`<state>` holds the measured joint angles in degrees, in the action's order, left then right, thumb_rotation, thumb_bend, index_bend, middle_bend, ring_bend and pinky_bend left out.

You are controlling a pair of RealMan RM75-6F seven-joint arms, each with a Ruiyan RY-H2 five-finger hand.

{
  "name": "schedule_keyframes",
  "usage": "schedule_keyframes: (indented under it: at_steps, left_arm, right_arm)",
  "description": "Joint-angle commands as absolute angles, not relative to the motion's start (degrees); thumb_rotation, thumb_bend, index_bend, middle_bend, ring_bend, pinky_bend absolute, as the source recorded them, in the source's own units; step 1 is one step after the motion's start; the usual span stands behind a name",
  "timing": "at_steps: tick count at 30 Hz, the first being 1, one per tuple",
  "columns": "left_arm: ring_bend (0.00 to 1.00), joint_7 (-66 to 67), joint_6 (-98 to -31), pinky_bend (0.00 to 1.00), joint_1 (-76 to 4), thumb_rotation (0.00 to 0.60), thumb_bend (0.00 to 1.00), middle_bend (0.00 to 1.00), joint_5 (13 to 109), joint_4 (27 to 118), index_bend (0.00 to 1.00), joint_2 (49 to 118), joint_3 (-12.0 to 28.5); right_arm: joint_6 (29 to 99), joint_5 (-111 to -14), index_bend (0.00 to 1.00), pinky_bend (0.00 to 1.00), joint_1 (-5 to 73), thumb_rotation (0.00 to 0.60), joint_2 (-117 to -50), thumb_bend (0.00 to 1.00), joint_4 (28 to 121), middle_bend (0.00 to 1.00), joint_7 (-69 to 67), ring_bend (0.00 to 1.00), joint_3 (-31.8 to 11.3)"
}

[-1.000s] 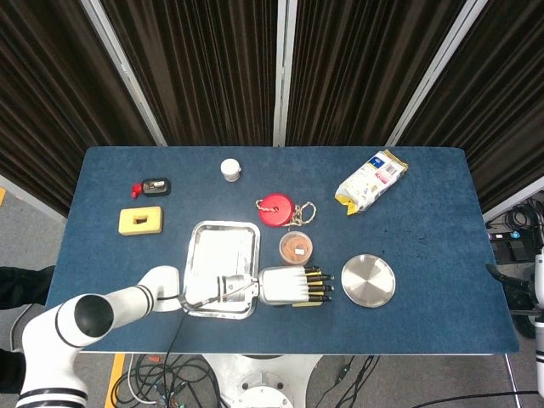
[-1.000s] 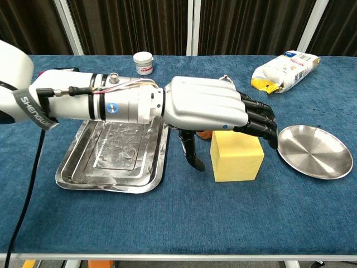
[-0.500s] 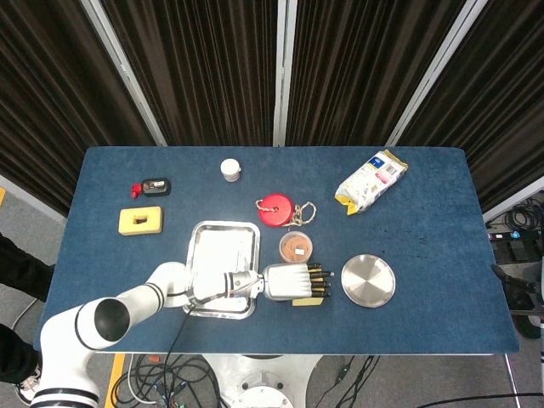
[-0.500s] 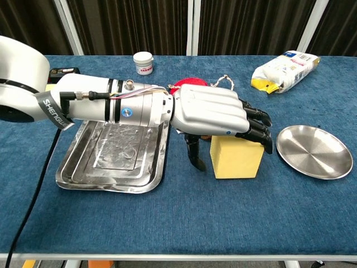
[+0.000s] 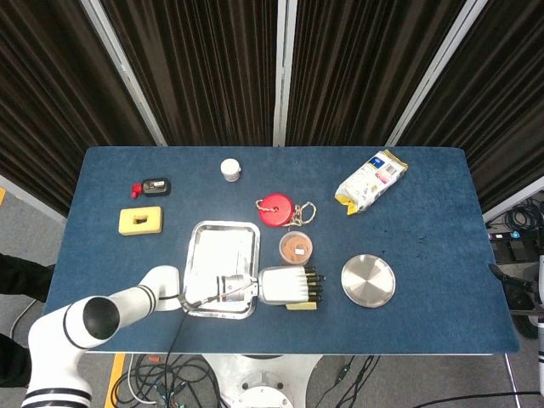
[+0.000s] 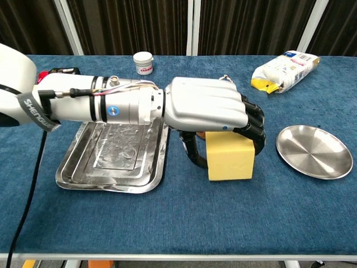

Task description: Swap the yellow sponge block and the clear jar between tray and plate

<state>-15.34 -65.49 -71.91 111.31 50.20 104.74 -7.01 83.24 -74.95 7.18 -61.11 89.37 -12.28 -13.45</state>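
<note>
My left hand [image 6: 215, 114] grips the yellow sponge block [image 6: 230, 159], fingers [image 6: 254, 125] curled over its far side, thumb against the near side. The block sits near the table's front edge, between steel tray [image 6: 83, 170] and plate [image 6: 313, 151].

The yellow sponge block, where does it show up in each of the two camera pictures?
Head view: the yellow sponge block peeks out low in the middle, mostly hidden under the left hand.
Chest view: it sits at the centre of the picture, with the left hand wrapped over its top.
Shared landmark: the round metal plate lies just to its right in both, and the steel tray to its left.
</note>
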Motion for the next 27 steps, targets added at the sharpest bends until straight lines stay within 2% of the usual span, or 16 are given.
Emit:
schedule_keyframes:
  at_steps: [1,8,14,18,22,27]
  left_arm:
    - [0.21,-12.21,-67.49,0.34,-70.01,0.6,0.2,0.38,110.43,55.63,0.4,100.27,-6.93]
    - [0.22,-4.88,-66.69,0.35,-62.9,0.6,0.19,0.39,104.83,67.68,0.41,88.11,-8.72]
    - [0.22,-1.65,-64.12,0.36,-59.07,0.6,0.19,0.39,102.04,73.27,0.41,81.77,-10.72]
    - [0.22,-1.24,-63.27,0.35,-57.18,0.6,0.19,0.38,100.92,73.8,0.39,81.31,-10.91]
    - [0.2,-2.22,-61.61,0.35,-56.0,0.6,0.14,0.3,99.99,72.84,0.27,82.4,-10.87]
    - [0.15,-2.74,-62.05,0.33,-54.84,0.6,0.1,0.21,100.21,70.64,0.18,83.68,-10.02]
  right_arm:
    - [83.25,-75.16,0.0,0.0,7.24,0.6,-61.08,0.0,89.55,0.0,-12.07,0.0,-13.41]
    - [83.32,-76.09,0.0,0.0,7.51,0.6,-61.39,0.0,90.02,0.0,-11.2,0.0,-13.06]
    - [82.63,-76.74,0.0,0.0,8.5,0.6,-61.99,0.0,90.92,0.0,-9.2,0.0,-12.89]
    - [82.29,-77.1,0.0,0.0,9.03,0.6,-62.37,0.0,91.71,0.0,-7.7,0.0,-12.67]
    - [81.97,-77.43,0.0,0.0,9.42,0.6,-62.64,0.0,92.26,0.0,-6.51,0.0,-12.4]
    - [81.12,-77.32,0.0,0.0,9.92,0.6,-62.93,0.0,92.35,0.0,-5.56,0.0,-12.1]
